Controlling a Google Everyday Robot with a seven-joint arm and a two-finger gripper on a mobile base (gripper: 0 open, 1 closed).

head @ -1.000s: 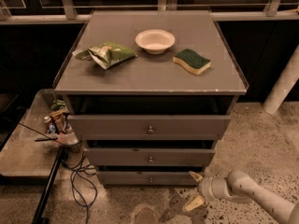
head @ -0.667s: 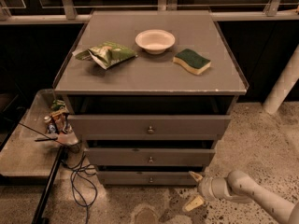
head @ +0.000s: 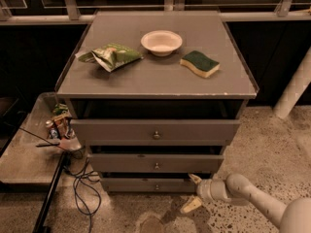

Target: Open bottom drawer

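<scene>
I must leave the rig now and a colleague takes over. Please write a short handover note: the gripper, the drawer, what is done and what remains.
Gripper: low, at the right end of the cabinet front, level with the bottom drawer. Fingers open, holding nothing.
Bottom drawer: looks shut. Its knob sits at the centre of the panel, to the left of the gripper, and is not grasped.
Done: gripper is at drawer height, nothing more.
Left: probably move the gripper left to the knob, close on it and pull the drawer out.
</scene>
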